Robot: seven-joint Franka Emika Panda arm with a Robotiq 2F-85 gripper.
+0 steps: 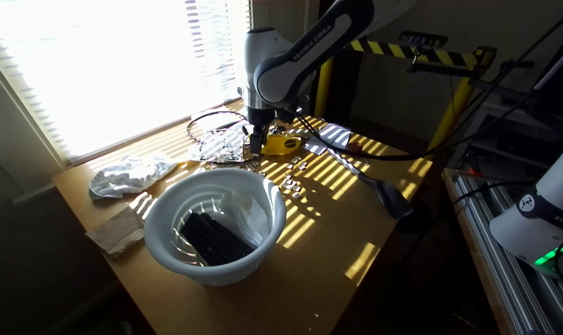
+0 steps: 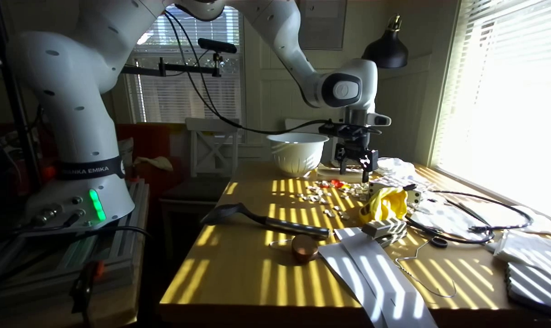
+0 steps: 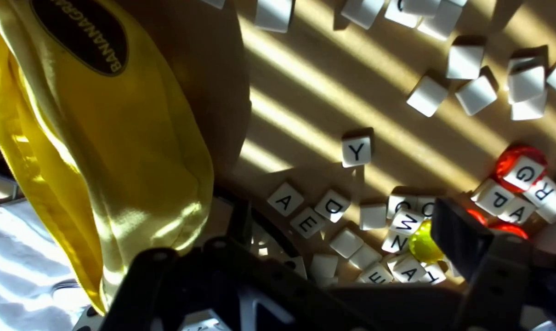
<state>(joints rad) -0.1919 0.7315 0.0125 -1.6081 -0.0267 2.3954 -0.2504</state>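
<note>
End effector [image 3: 344, 226] spread wide, empty, near yellow pouch [image 3: 140, 138], dark object [image 1: 216, 241] in white bowl [image 1: 230, 275]

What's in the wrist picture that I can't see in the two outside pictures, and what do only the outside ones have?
Only the wrist view: letters you can read on the white tiles, such as a Y, and the writing on the dark label of the yellow pouch.

Only the exterior views, and in both of them: the spatula, the robot arm and the bright window.

All share: pouch, scattered tiles and the end effector, open and holding nothing.
</note>
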